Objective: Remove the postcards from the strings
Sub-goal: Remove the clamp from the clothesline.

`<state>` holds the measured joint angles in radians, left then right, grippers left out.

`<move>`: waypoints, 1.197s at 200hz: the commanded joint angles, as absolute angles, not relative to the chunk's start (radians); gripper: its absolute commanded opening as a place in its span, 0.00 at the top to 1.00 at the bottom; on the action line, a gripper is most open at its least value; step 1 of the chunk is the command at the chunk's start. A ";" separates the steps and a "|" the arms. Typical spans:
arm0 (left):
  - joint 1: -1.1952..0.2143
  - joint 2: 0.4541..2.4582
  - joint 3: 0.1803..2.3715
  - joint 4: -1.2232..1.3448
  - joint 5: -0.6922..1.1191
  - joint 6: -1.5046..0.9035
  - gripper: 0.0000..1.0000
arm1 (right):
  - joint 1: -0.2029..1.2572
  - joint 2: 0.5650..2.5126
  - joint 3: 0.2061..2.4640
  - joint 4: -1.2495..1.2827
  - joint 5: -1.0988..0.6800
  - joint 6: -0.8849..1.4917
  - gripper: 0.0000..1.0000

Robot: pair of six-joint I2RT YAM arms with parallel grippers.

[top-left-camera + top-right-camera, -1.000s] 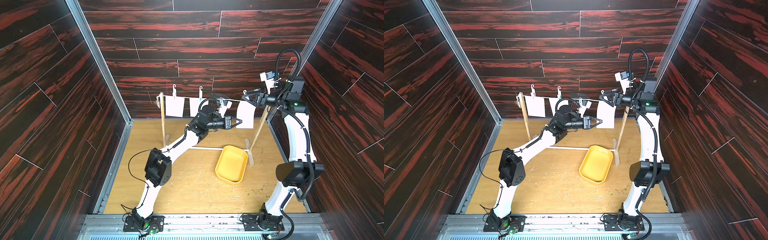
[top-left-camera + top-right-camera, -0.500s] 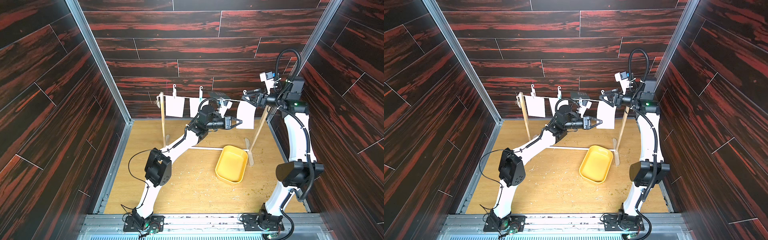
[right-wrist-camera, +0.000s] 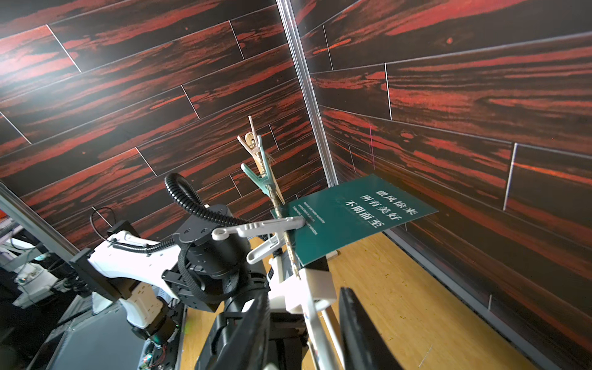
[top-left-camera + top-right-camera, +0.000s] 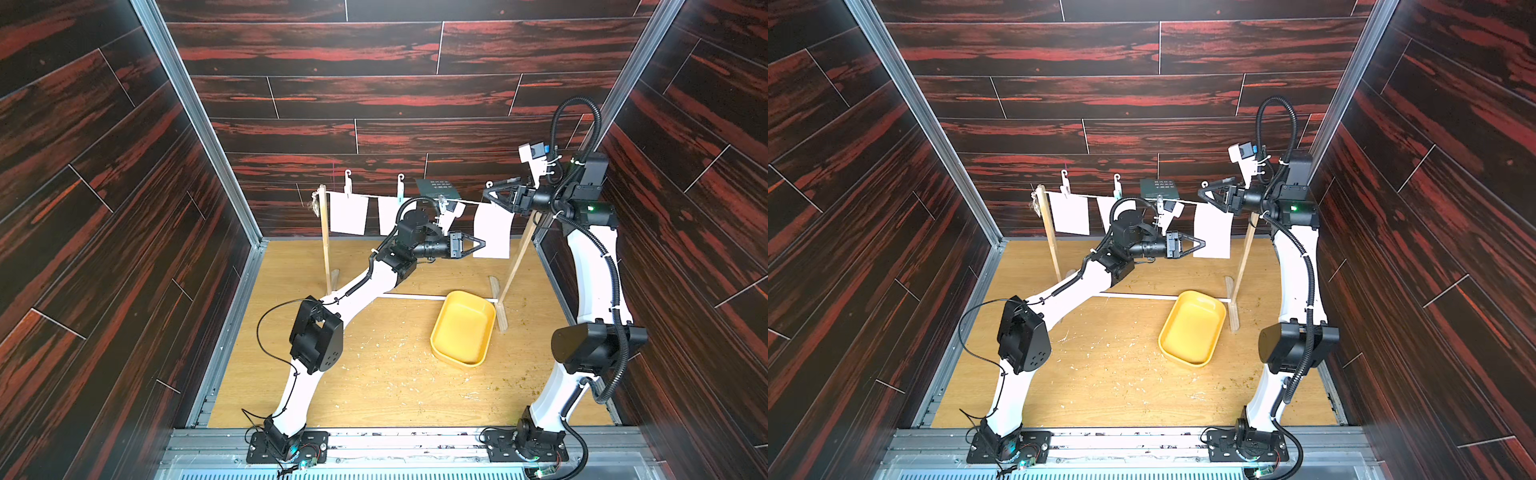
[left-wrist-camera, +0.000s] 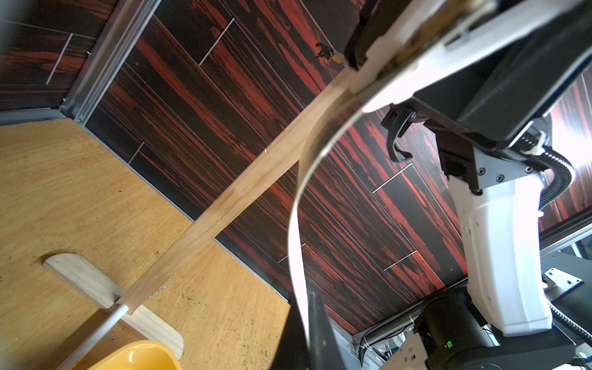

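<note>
Here, two robot arms work at a small clothesline stand on a wooden counter.
Left tool: clamped flat on the lower corner of the held postcard, a white card hanging at the end of the line nearest the right arm. In the left wrist view it shows edge-on, a curved strip rising from between the fingers.
Right tool: above the left tool, at the top edge of the same card and level with the string. Its fingers stand apart on either side of a white clothespin. Whether they press on it cannot be told.
Green postcard: pegged to the string just beyond the right tool's fingertips, tipped up nearly level, with white lettering on its face.
White postcards: the second postcard and the end postcard hang flat farther along the string, past the left arm, well apart from both tools.
Yellow tray: on the counter, below both tools.
</note>
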<state>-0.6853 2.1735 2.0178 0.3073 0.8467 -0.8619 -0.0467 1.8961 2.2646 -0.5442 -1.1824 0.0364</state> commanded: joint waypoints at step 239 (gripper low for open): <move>-0.682 2.075 1.866 0.317 0.740 -0.724 1.00 | -0.024 1.736 2.033 -0.217 -1.094 0.251 0.74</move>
<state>-0.6880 2.1426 1.8900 0.2996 0.7471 -0.7292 -0.0280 1.7882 2.0533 -0.2852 -1.1179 0.2073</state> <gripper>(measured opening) 0.065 0.264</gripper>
